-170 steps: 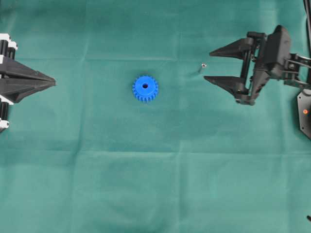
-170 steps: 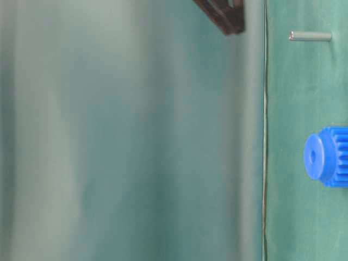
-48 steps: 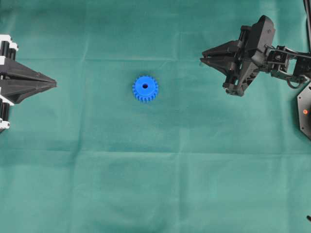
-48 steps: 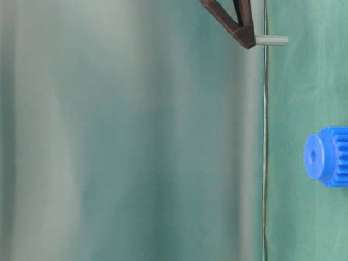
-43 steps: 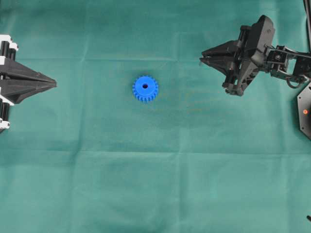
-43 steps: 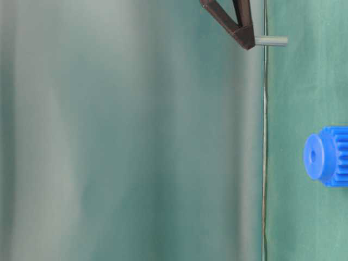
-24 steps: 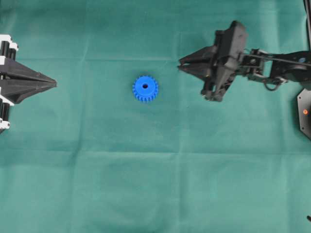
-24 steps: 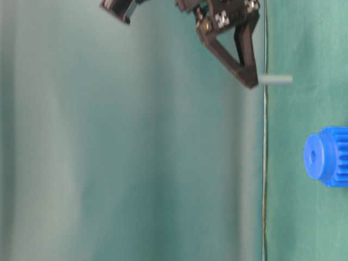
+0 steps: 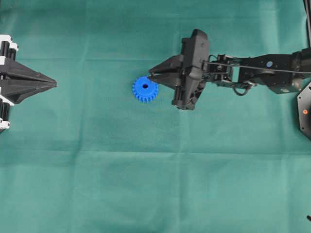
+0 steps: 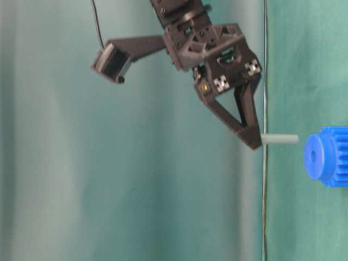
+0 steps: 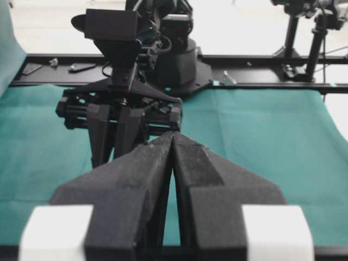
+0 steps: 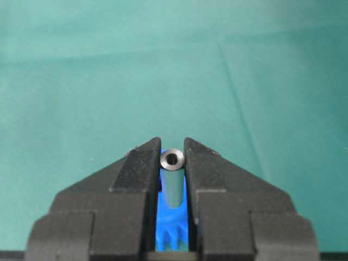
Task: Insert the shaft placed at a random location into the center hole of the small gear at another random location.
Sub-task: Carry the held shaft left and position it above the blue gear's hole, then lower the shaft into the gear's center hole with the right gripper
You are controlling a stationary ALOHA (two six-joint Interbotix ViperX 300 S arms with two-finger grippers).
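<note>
A table covered with green cloth point(image 9: 146, 170) fills the overhead frame. Only the small gear point(image 9: 145, 89) lies on it, a little left of centre, in the upper half.

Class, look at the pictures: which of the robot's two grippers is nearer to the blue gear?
Right. The right gripper, shut on the shaft, hangs just beside the small gear. The left gripper sits shut, far across the cloth.

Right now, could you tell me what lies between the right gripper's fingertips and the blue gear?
Only the shaft itself: clamped in the right gripper, it juts toward the small gear, with a bare gap remaining, seen in the table-level view.
</note>
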